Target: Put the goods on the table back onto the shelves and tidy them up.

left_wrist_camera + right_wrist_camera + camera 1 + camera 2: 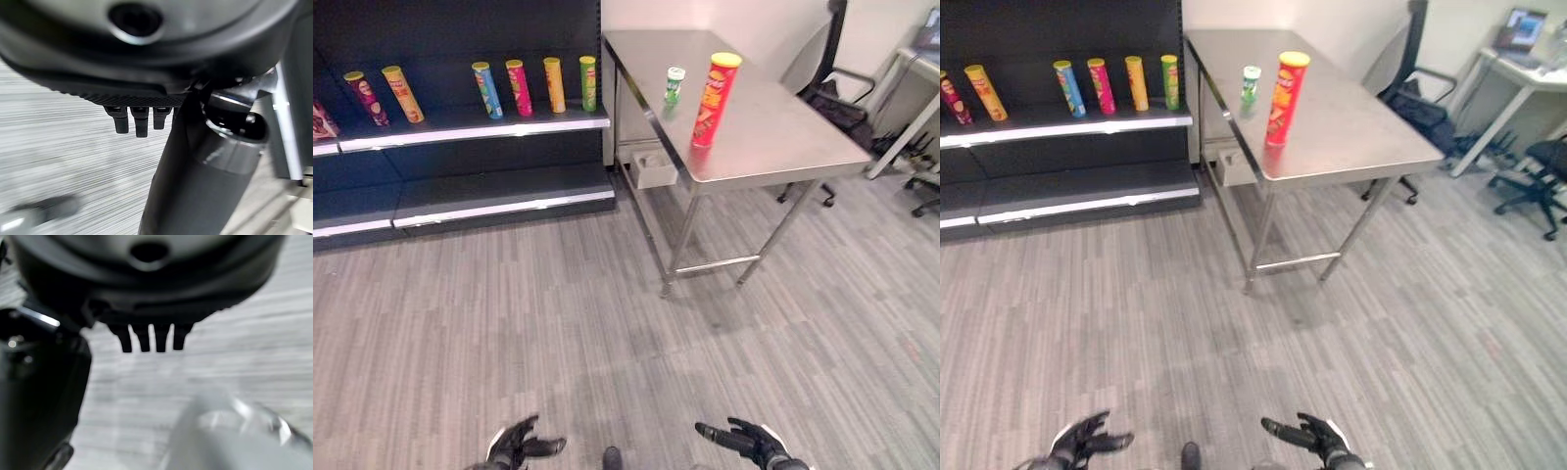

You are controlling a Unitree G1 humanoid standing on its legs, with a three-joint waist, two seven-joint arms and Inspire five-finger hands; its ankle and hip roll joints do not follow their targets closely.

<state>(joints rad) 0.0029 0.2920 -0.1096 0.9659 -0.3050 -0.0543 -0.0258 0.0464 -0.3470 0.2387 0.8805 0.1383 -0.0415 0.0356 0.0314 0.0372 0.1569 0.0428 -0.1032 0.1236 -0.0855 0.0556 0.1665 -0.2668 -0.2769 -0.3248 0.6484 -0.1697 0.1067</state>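
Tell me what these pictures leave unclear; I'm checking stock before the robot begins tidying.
- Print on the red can and small green can: too small in both eye views.
- Shelf's left end: cut by the picture edge.
- Box under the table: contents hidden by the table edge.

left hand (517, 446): my dark, glossy black fingers and thumb, pale band at the wrist | right hand (750, 442): same dark jointed fingers, pale wrist band | wrist views: rounded black housing with a round hole, short squared black fingertips (146, 340) below
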